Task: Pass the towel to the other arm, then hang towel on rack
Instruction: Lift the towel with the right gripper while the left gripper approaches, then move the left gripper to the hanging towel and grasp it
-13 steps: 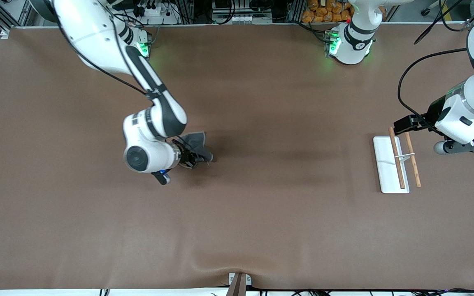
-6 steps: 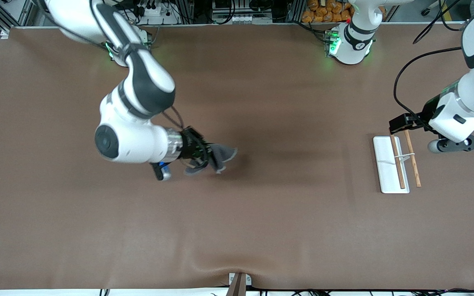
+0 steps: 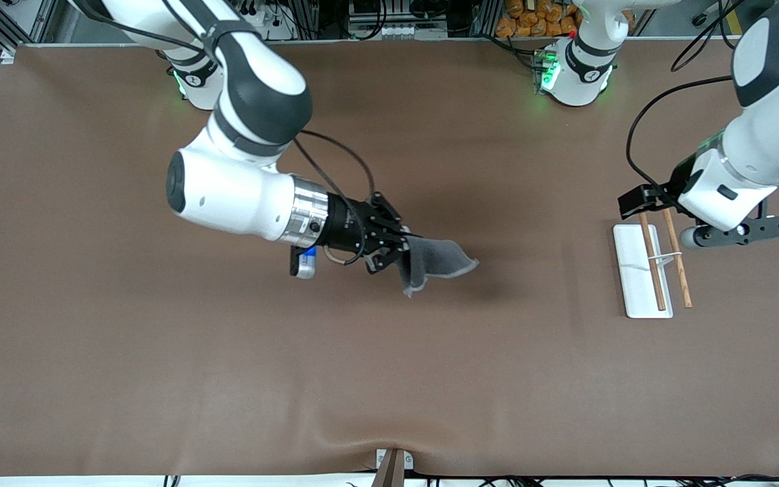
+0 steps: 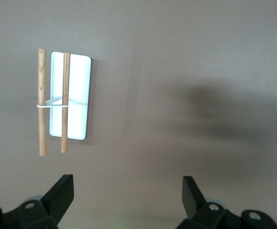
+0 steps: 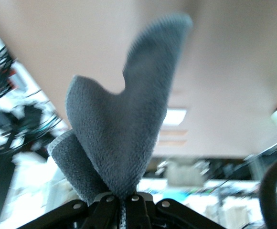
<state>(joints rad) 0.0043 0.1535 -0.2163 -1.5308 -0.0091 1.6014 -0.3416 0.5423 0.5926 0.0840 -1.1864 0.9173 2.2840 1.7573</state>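
My right gripper (image 3: 399,251) is shut on one edge of the dark-grey towel (image 3: 433,264) and holds it in the air over the middle of the table, turned sideways toward the left arm's end. In the right wrist view the towel (image 5: 126,138) stands out from the closed jaws. The rack (image 3: 641,270), a white base plate with two brown rods, lies at the left arm's end; it also shows in the left wrist view (image 4: 76,98). My left gripper (image 4: 128,193) is open and empty, up over the table beside the rack's end nearest the robots' bases.
A black cable (image 3: 640,145) loops from the left arm above the table near the rack. The brown table edge nearest the front camera has a small clamp (image 3: 393,467) at its middle.
My right arm has lifted the towel off the table and swung it toward the left arm's end. My left arm has shifted slightly toward the table's middle.
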